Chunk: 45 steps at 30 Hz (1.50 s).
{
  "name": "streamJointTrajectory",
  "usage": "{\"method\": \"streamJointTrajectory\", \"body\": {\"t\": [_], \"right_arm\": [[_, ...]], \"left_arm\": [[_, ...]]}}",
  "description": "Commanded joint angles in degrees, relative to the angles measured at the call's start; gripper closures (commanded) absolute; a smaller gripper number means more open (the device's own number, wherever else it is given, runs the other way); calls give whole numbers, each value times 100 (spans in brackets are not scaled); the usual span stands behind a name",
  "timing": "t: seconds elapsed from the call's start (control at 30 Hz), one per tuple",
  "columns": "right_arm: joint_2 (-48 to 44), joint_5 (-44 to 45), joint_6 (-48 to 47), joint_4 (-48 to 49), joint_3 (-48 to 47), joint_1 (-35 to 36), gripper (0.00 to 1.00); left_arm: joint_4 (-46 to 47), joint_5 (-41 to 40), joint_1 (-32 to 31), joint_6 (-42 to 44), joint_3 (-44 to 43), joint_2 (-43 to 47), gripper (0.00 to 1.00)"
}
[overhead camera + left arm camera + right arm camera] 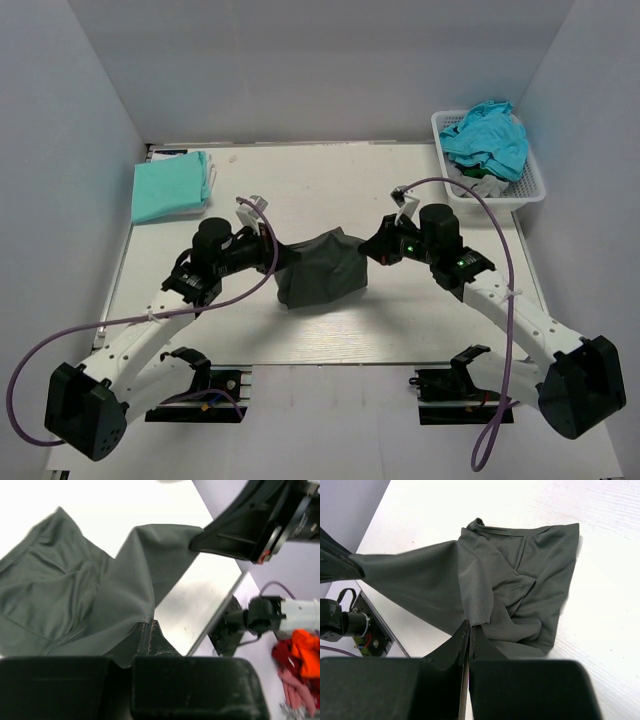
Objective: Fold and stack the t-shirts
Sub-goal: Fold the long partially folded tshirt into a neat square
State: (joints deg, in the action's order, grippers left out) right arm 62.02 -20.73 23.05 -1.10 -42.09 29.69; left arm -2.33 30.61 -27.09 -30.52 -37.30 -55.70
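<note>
Both are slim machines: the left arm and the right arm have long white shells running between black joints. At its lower end each carries a bulky black housing, rounded at the corners, one on the left and one on the right. Further up each has a round black motor drum. A purple cable hangs in a loose loop off each arm, fastened with white zip ties. Two small green lights glow on the right arm's black part. The left gripper and right gripper are matte black, with blocky bodies and fingers narrowing to thin wedge tips.
</note>
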Motion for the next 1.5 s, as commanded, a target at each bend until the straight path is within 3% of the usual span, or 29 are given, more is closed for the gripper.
{"method": "streamJointTrajectory", "body": {"t": [0.0, 0.3, 0.53, 1.03, 1.1, 1.23, 1.37, 1.4, 1.47], "right_arm": [[12, 96, -204, 251, -98, 1, 100], [715, 236, -389, 348, -590, -16, 100], [1576, 377, -678, 225, -1318, -25, 100], [4159, 8, -1100, 119, -3278, -25, 100], [4570, -45, -1171, 119, -3446, -7, 100], [5791, -168, -1241, -337, -4672, -25, 100], [6269, 16, -1013, -347, -5055, -43, 100], [6331, 25, -952, -312, -5116, -60, 92], [6559, -9, -969, -390, -5439, -95, 11]], "left_arm": [[92, -652, -15, -156, 187, 331, 100], [-302, -2602, 108, -946, 276, -1, 100], [-548, -3552, 160, -1158, 100, -169, 100], [-690, -4827, 529, -1903, -129, -1583, 100], [-593, -4828, 582, -1905, -129, -1724, 100], [-288, -4697, 793, -1905, -129, -2216, 100], [-215, -4643, 1022, -1905, -391, -2901, 100], [-215, -4573, 1109, -1853, -549, -3163, 100], [-347, -4390, 1189, -1800, -717, -3359, 100]]}}
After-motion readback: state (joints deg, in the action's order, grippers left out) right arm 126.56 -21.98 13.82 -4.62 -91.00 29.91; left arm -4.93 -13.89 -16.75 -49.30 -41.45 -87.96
